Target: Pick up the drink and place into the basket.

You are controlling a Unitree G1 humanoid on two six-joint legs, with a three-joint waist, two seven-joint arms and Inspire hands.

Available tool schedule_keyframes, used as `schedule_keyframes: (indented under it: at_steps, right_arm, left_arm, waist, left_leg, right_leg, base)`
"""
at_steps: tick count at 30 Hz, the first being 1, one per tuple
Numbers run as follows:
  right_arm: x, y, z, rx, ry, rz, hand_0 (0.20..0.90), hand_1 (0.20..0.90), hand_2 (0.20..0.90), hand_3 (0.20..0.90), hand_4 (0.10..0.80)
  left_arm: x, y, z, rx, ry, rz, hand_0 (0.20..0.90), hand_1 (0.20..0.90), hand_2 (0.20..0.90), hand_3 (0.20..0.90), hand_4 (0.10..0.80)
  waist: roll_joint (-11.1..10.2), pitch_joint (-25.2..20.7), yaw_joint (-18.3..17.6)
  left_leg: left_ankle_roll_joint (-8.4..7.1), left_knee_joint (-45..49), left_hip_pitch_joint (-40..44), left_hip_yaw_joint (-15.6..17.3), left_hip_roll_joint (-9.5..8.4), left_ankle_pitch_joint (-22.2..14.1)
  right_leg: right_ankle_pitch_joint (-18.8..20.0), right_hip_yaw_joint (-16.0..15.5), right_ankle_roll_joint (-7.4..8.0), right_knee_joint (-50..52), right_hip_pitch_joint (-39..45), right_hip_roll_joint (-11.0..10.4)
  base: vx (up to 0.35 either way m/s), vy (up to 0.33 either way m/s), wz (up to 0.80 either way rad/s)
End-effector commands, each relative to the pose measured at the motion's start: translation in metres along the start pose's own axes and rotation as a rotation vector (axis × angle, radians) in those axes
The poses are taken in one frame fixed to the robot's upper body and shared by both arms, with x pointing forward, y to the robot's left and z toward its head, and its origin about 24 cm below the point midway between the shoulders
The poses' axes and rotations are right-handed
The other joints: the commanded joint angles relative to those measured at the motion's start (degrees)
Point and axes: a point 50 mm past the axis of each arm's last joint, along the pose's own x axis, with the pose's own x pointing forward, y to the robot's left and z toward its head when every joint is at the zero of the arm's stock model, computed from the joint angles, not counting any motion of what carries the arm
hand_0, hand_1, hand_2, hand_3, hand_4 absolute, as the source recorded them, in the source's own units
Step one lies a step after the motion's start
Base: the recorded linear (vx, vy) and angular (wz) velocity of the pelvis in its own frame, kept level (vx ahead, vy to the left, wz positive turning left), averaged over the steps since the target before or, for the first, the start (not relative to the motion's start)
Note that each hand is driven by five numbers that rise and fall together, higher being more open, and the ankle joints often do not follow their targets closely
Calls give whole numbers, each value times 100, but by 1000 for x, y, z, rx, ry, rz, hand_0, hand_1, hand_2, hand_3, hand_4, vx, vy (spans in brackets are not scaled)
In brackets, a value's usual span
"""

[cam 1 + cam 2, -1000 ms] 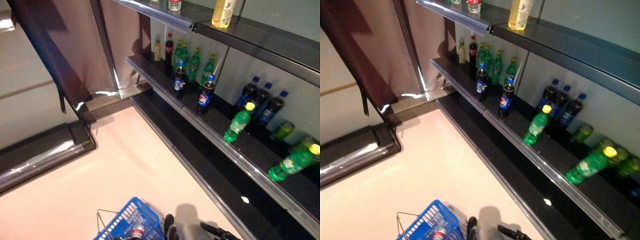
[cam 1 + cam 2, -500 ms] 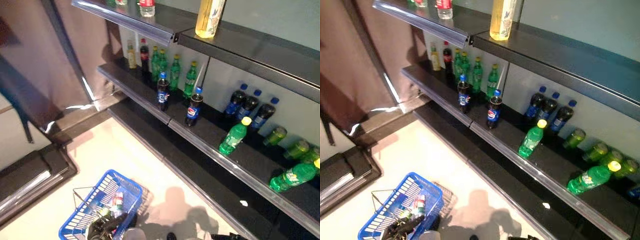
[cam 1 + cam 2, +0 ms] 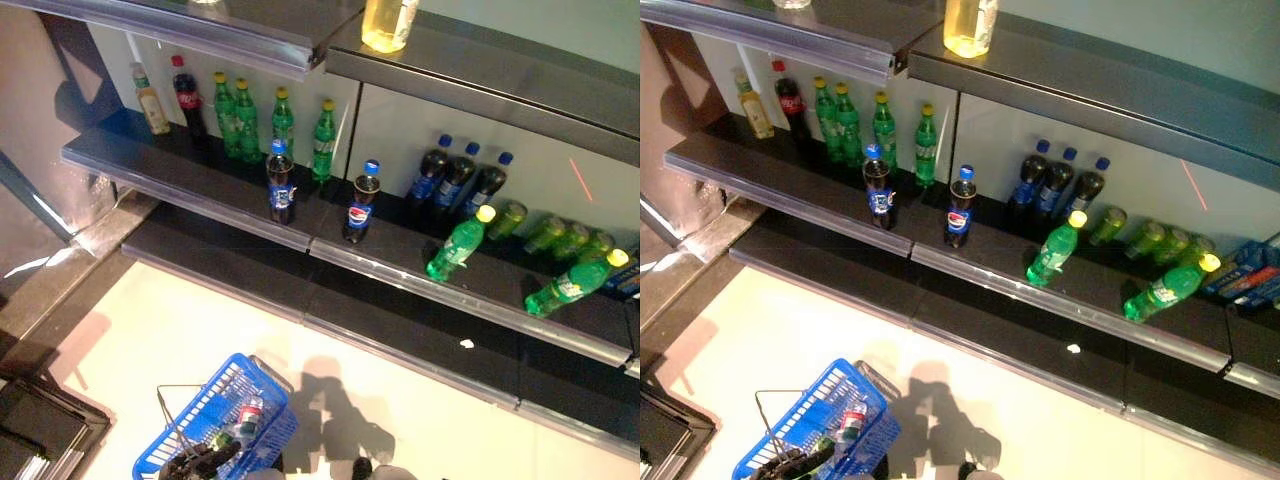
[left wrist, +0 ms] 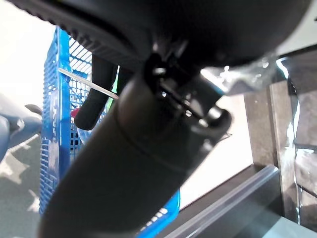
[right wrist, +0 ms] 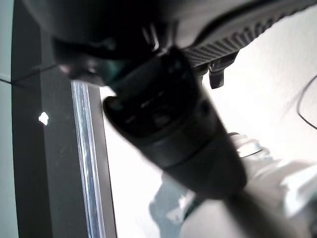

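The blue basket [image 3: 190,410] hangs low at the left, above the pale floor. My left hand [image 3: 200,464] is shut on its thin wire handles [image 4: 86,85]. A drink with a red label [image 3: 246,414] lies inside the basket. Two dark cola bottles with blue caps [image 3: 281,182] [image 3: 360,203] stand at the front of the middle shelf [image 3: 200,190]. Two green bottles with yellow caps [image 3: 458,243] [image 3: 572,287] stand further right on it. My right hand [image 5: 168,114] shows in its wrist view, low over the floor beside the bottom shelf's edge [image 5: 86,163].
Upright green bottles [image 3: 280,118] and dark blue-capped bottles [image 3: 458,178] stand at the shelf's back. A yellow drink [image 3: 390,20] stands on the upper shelf. A low black bottom shelf [image 3: 400,335] runs along the floor. The dark bottom shelf of another rack stands at the far left.
The whole picture has shifted, so the camera has turned toward the shelves. The blue basket still hangs from my left hand with the drink inside.
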Motion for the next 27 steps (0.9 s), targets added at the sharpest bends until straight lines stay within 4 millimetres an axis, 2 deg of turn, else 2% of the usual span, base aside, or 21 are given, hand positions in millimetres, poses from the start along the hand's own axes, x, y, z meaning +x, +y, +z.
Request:
schedule_keyframes:
  at_steps: [1,4,5,7,8,9,10,11,12,14,15,17,18,21,22,25,27]
  right_arm:
    - [0,3,11,-50,-47,31,900,900,900,900,800]
    - [0,3,19,-140,-74,37,900,900,900,900,800]
    - [0,3,20,-178,-82,42,900,900,900,900,800]
    - [0,5,26,-246,-97,57,900,900,900,900,800]
    - [-1,5,28,-272,-101,62,900,900,900,900,800]
    - [-1,6,31,-291,-99,66,900,900,900,900,800]
    - [-1,7,32,-299,-98,65,900,900,900,900,800]
    - [0,6,36,-301,-99,63,900,900,900,900,800]
    - [0,6,38,-291,-107,69,900,900,900,900,800]
    - [0,6,39,-290,-122,84,900,900,900,900,800]
    - [-1,7,41,-291,-139,96,900,900,900,900,800]
    - [-1,8,45,-295,-174,116,900,900,900,900,800]
    - [-3,12,50,-290,-207,146,900,900,900,900,800]
    - [-11,27,68,-353,-315,220,900,900,900,900,800]
    - [-18,38,79,-414,-378,261,900,900,900,900,800]
    - [-22,44,85,-450,-424,281,900,900,900,900,800]
    - [-40,60,109,-499,-552,314,900,900,900,900,800]
  left_arm:
    - [5,-5,51,-50,-236,-25,300,300,300,200,100]
    - [3,-10,41,-72,-214,-26,300,300,300,200,100]
    - [2,-10,39,-74,-211,-28,300,300,300,200,100]
    - [1,-11,35,-99,-201,-29,300,300,300,200,100]
    - [1,-11,34,-107,-198,-33,300,300,300,200,100]
    - [1,-11,31,-110,-188,-32,300,300,300,200,100]
    - [0,-11,27,-109,-173,-30,300,300,300,200,100]
    - [-2,-9,19,-107,-156,-23,300,300,300,200,100]
    - [-2,-7,15,-95,-143,-18,300,300,300,200,100]
    - [-3,-5,10,-76,-129,-11,300,300,300,200,100]
    - [-3,-6,8,-59,-122,-11,300,300,300,200,100]
    - [-3,-9,8,-31,-116,-20,300,300,300,200,100]
    - [-1,-13,16,-4,-131,-50,300,300,300,200,100]
    - [1,-21,38,-6,-185,-89,300,300,300,200,100]
    - [2,-21,48,-11,-209,-97,300,300,300,200,100]
    - [2,-21,53,-7,-219,-102,300,300,300,200,100]
    - [3,-21,61,19,-237,-115,300,300,300,200,100]
  waist:
    - [193,-274,107]
    - [134,-244,86]
    - [52,-207,76]
    - [-68,-44,205]
    - [-76,63,321]
    - [-56,148,439]
    - [-39,155,510]
    - [-23,168,564]
    - [-7,166,570]
    - [34,175,625]
    - [39,182,638]
    - [61,187,597]
    - [105,186,521]
    - [147,213,446]
    - [145,210,456]
    - [141,207,467]
    - [101,212,501]
  left_leg:
    - [59,765,-261,119,-245,-635]
    - [4,1118,-283,200,-265,-775]
    - [-27,1621,-434,211,-245,-850]
    - [-271,2918,-1125,-107,-188,-411]
    - [-354,3327,-1493,-446,-226,-149]
    - [-340,3229,-1616,-759,-279,-76]
    - [-319,2851,-1608,-976,-281,-25]
    - [-272,2113,-1435,-1060,-76,-103]
    - [-307,1519,-1297,-996,218,-26]
    - [-443,1025,-1285,-1147,504,304]
    - [-484,982,-1289,-1222,611,335]
    - [-523,990,-1264,-1135,652,234]
    - [-538,1045,-1211,-1002,621,141]
    - [-537,999,-1019,-952,474,22]
    - [-508,946,-974,-948,402,-17]
    - [-490,922,-959,-946,366,-32]
    - [-464,867,-925,-913,329,-48]
  right_leg:
    - [220,132,131,462,-337,72]
    - [192,97,-8,156,-155,117]
    - [211,167,-92,60,-101,128]
    - [235,193,-254,-31,37,162]
    - [231,261,-297,-12,70,197]
    - [211,368,-290,17,97,234]
    - [209,470,-254,5,92,269]
    - [201,610,-177,-19,104,295]
    - [177,656,-133,-33,112,294]
    - [123,725,-78,-42,190,305]
    - [67,749,-36,3,211,251]
    - [0,702,-13,100,204,160]
    - [-39,616,73,261,158,18]
    - [101,498,262,313,105,-285]
    - [174,471,342,261,89,-405]
    - [212,459,374,228,79,-450]
    - [341,413,456,88,80,-539]
  base:
    - [-4,-24,-16]
    - [-22,-35,-1]
    - [-30,-138,-4]
    - [-36,-149,-10]
    - [-17,-50,-24]
    - [29,33,-18]
    - [113,154,-29]
    - [159,221,-47]
    - [158,217,-62]
    - [128,181,-34]
    - [95,181,-17]
    - [78,234,-24]
    - [106,303,-30]
    - [97,221,-20]
    - [38,103,7]
    - [6,24,8]
    - [-18,-39,-2]
